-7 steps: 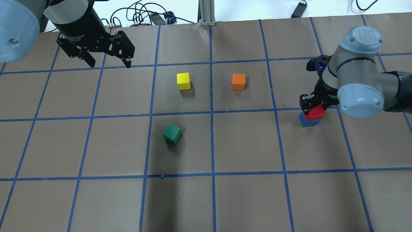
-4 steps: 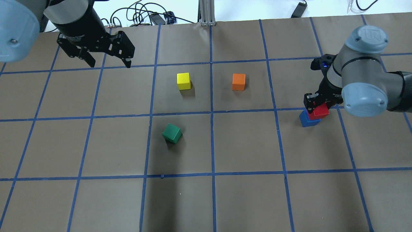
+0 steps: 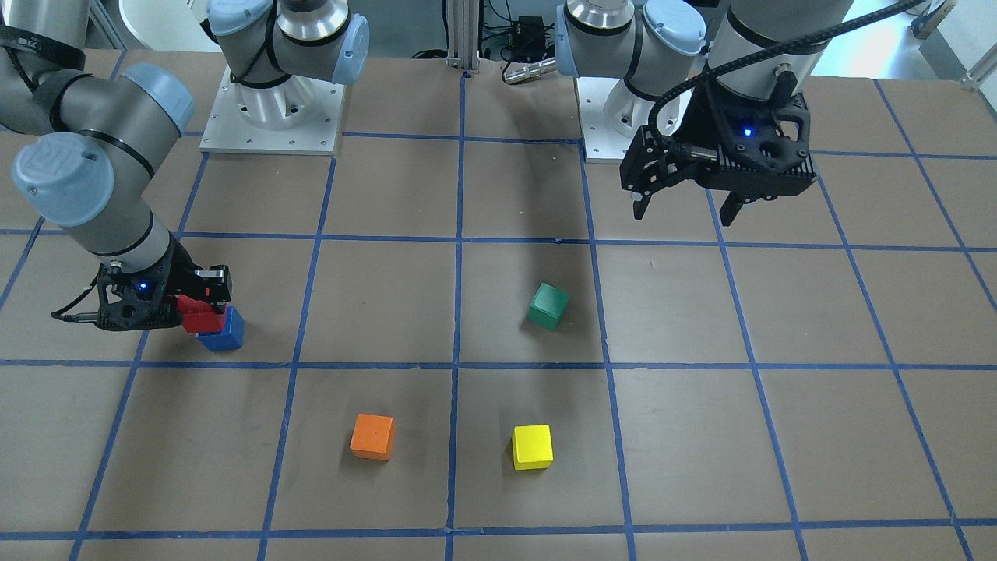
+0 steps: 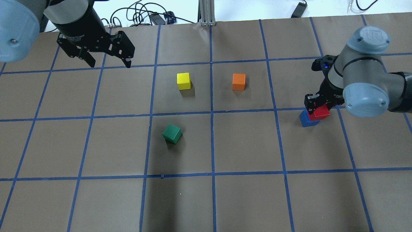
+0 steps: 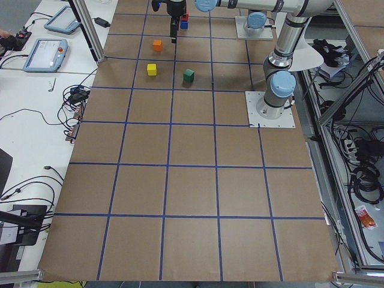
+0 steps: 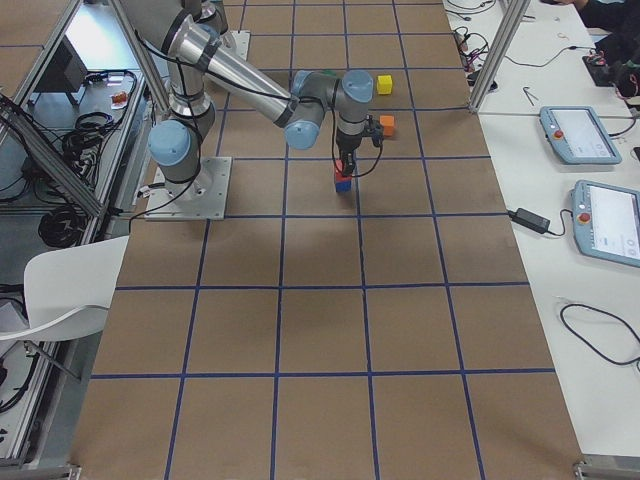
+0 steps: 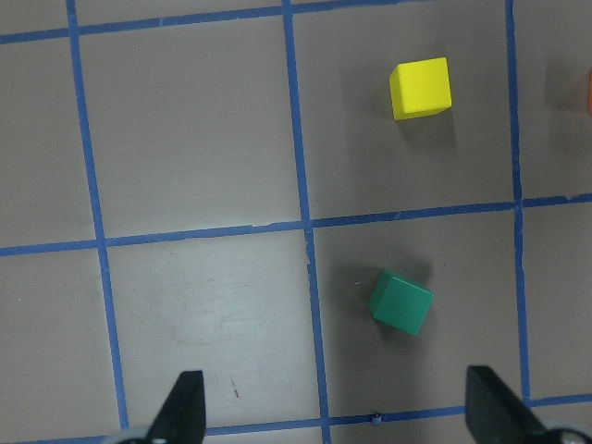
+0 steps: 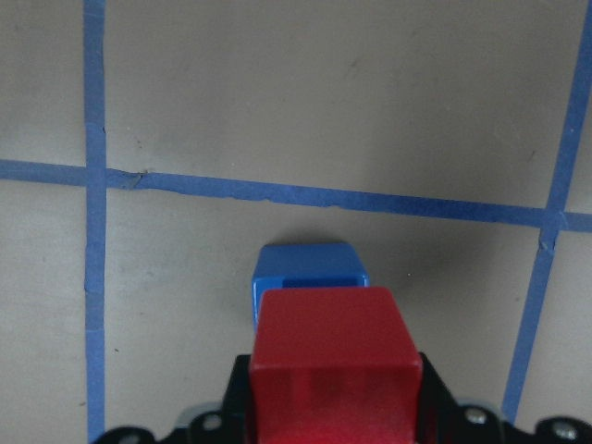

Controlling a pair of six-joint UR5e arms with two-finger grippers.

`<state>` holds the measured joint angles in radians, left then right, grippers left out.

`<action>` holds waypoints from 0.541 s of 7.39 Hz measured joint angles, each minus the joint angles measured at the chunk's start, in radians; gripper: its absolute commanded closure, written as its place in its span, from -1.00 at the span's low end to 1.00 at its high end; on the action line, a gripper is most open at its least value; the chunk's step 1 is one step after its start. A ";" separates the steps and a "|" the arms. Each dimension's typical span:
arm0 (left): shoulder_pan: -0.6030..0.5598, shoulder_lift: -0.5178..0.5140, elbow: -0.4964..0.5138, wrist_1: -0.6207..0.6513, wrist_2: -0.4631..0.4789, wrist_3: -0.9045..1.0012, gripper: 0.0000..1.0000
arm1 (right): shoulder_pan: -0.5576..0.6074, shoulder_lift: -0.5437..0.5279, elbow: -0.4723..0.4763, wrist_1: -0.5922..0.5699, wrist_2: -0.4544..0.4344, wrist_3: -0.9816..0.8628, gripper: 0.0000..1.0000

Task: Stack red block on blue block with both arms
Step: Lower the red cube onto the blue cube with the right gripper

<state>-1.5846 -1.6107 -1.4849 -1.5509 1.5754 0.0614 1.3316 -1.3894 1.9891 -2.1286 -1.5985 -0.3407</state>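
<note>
My right gripper (image 4: 318, 109) is shut on the red block (image 4: 322, 112) and holds it, tilted, over the near right part of the blue block (image 4: 305, 120). I cannot tell whether they touch. In the right wrist view the red block (image 8: 333, 356) sits between the jaws and the blue block (image 8: 305, 268) shows just beyond it. In the front view the red block (image 3: 196, 315) overlaps the blue block (image 3: 224, 333), with the right gripper (image 3: 191, 312) around it. My left gripper (image 4: 110, 63) is open and empty, high over the far left; it also shows in the front view (image 3: 684, 212).
A yellow cube (image 4: 183, 81) and an orange cube (image 4: 238, 82) stand in the middle row. A green cube (image 4: 172, 133) lies turned nearer to me. The left wrist view shows the yellow cube (image 7: 421, 88) and the green cube (image 7: 400, 302) below. Blue tape lines grid the brown table.
My right gripper has shifted a little to the right with the red block, so more of the blue block's left side shows. The left arm has not moved.
</note>
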 measured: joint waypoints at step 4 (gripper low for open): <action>0.000 0.000 0.000 0.000 0.000 0.000 -1.00 | 0.000 0.017 -0.003 -0.003 -0.003 -0.007 0.12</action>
<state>-1.5846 -1.6107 -1.4849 -1.5508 1.5755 0.0614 1.3315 -1.3727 1.9856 -2.1314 -1.6015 -0.3473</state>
